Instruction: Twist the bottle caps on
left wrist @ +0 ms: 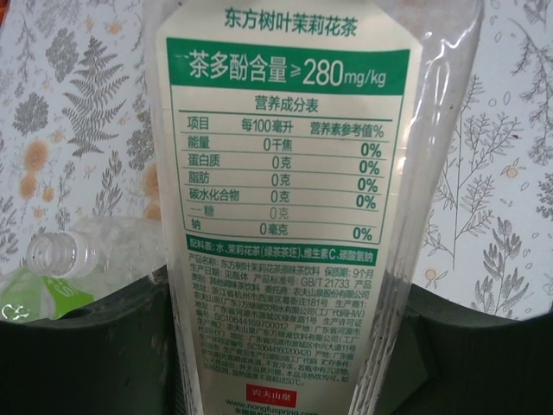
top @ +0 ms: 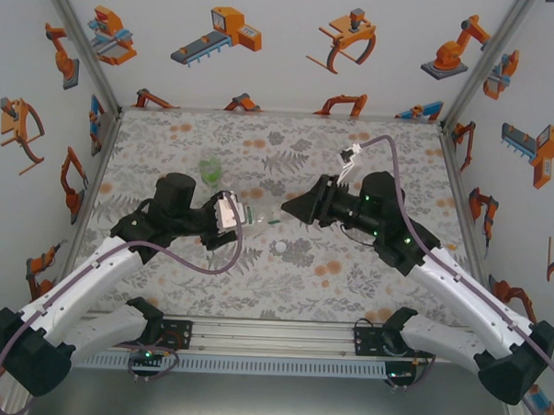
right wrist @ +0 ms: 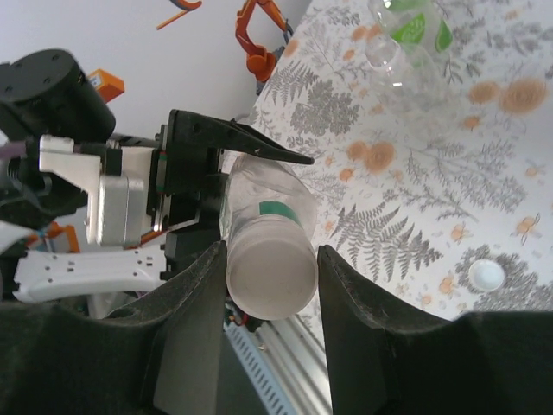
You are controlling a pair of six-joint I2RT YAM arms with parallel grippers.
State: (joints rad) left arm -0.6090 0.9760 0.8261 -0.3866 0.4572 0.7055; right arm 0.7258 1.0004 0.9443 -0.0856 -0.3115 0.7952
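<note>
A clear bottle with a pale label (left wrist: 285, 173) is held tilted, neck end up, above the table, and my left gripper (left wrist: 285, 354) is shut on its body. In the top view the bottle (top: 261, 217) spans the gap between my left gripper (top: 240, 217) and my right gripper (top: 291, 208). A white bottle cap (right wrist: 270, 275) sits on the bottle's neck end, with my right gripper (right wrist: 270, 290) shut on it, one finger on each side. A second white cap (top: 280, 247) lies loose on the table below the bottle, also seen as a cap (right wrist: 486, 275) in the right wrist view.
An uncapped clear bottle with green on it (left wrist: 52, 259) lies on the floral mat behind the left gripper; from above this green bottle (top: 210, 171) lies at the left back, and from the right wrist the same bottle (right wrist: 406, 39) shows at the top. Patterned walls stand on three sides.
</note>
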